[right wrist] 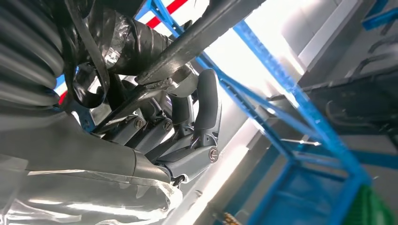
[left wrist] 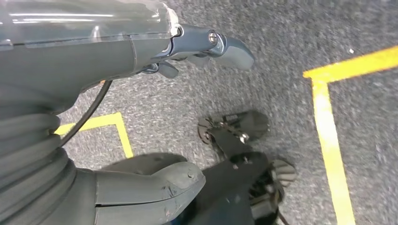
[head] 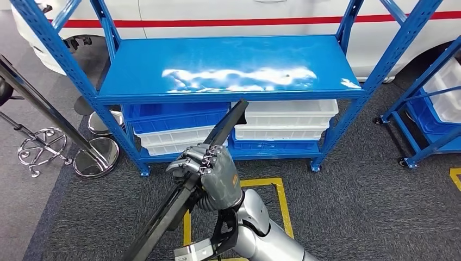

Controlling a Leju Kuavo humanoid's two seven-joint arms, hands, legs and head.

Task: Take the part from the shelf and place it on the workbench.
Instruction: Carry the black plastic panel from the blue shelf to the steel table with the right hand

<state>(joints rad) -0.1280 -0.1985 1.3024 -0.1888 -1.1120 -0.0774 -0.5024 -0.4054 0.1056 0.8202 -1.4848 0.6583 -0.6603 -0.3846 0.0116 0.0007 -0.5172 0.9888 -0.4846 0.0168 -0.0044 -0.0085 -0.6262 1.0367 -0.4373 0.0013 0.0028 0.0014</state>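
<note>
Risk of the long part (head: 187, 185), clenched off-centre in the right hand (head: 209, 171), swinging into the shelf (head: 228, 70) ahead; left hand (left wrist: 141, 56) hangs unclenched, grasping nothing.

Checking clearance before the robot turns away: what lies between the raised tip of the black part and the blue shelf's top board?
Nothing: in the head view the black part, gripped by the right hand, ends just below the shelf's top board, with only stacked bins behind.
</note>
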